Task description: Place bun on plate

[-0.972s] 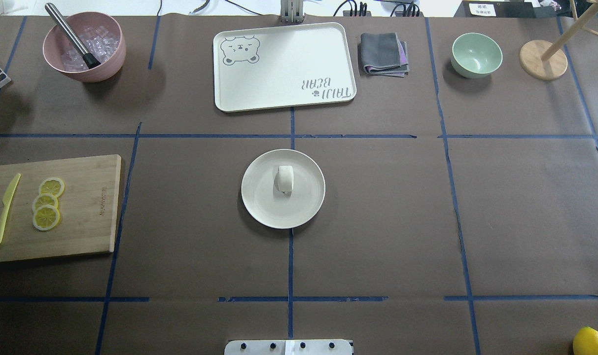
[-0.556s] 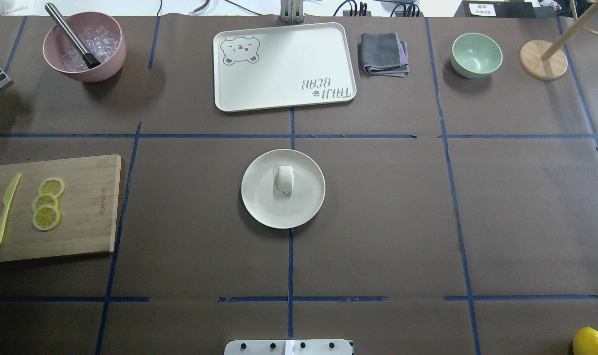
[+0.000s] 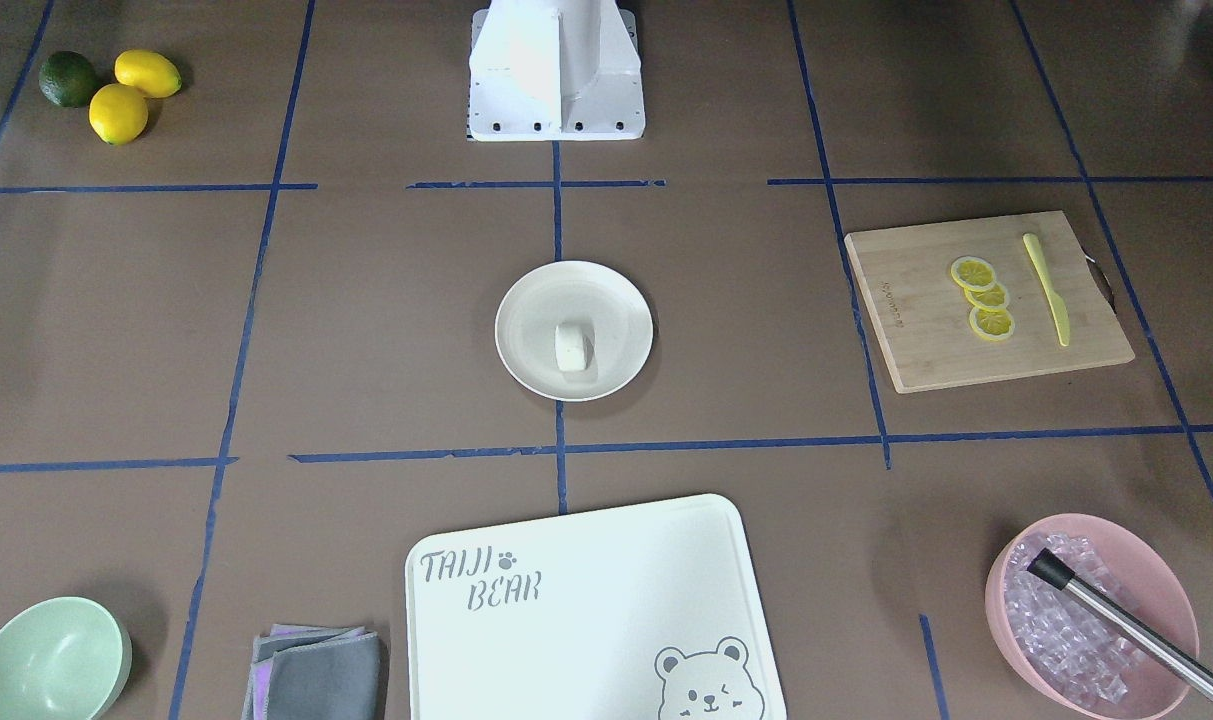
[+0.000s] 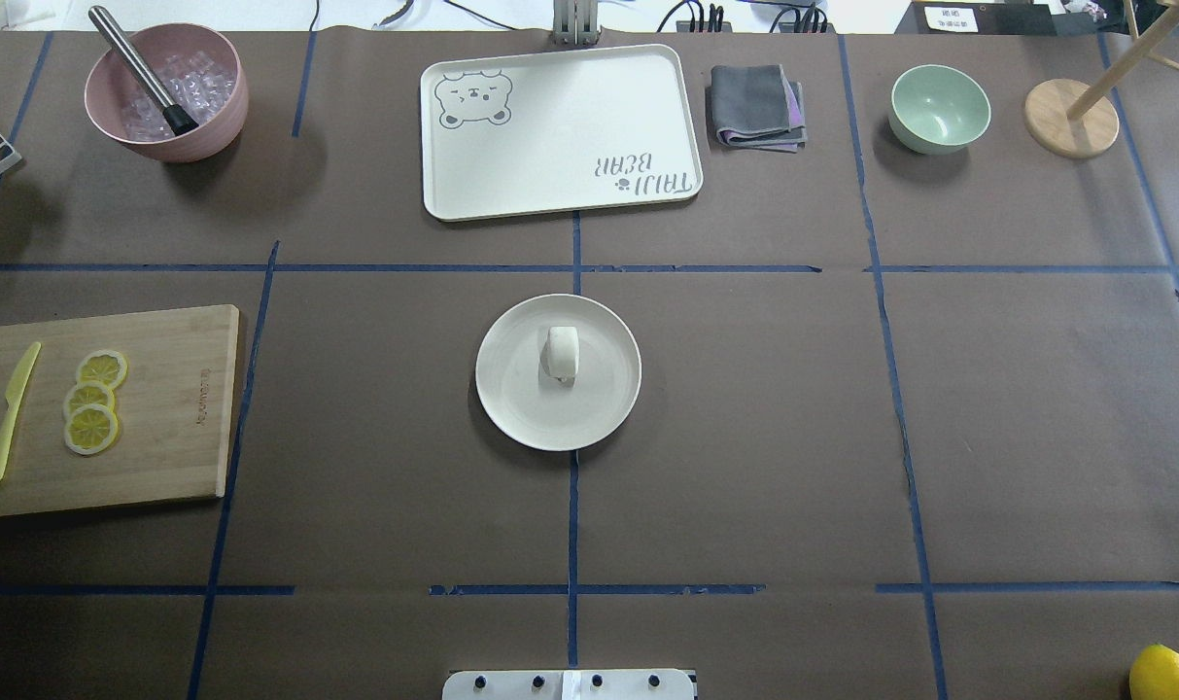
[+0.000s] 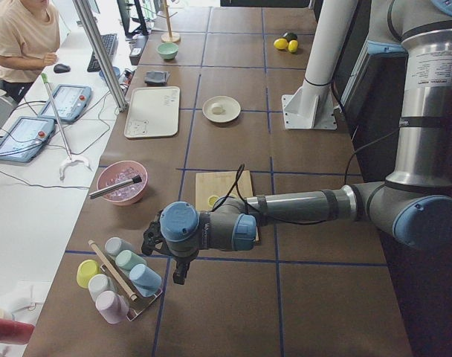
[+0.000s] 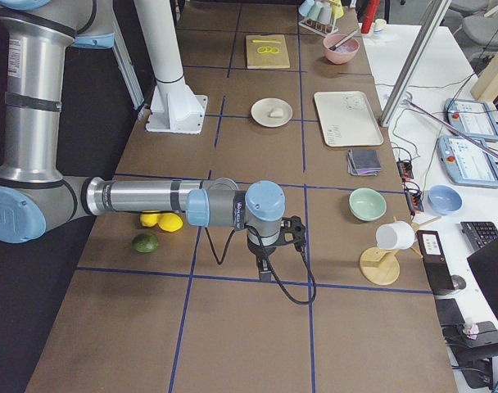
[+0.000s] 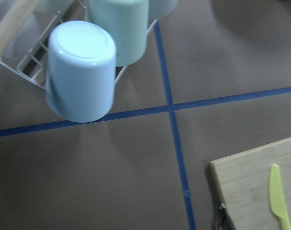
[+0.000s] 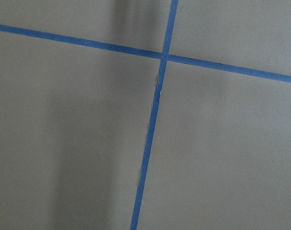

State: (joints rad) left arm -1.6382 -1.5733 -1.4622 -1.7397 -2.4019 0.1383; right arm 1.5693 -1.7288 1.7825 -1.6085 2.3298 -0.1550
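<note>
The small white bun [image 4: 562, 352] lies on its side in the middle of the round cream plate [image 4: 511, 408] at the table's centre, also seen from across as bun [image 3: 572, 349] on plate [image 3: 526, 300]. No gripper is near them. My left gripper [image 5: 180, 274] hangs far off at the table's left end beside a cup rack, and my right gripper [image 6: 265, 270] hangs over bare table at the right end. Each appears only in a side view, and it is open.
A cutting board [image 4: 171, 418] with lemon slices [image 4: 91, 428] and a yellow knife sits left. At the back stand a pink ice bowl [image 4: 166, 92], bear tray [image 4: 560, 131], folded cloth [image 4: 756, 107], mint bowl [image 4: 939, 107] and wooden stand [image 4: 1070, 119]. Cup rack [image 5: 118, 279] is at the left end.
</note>
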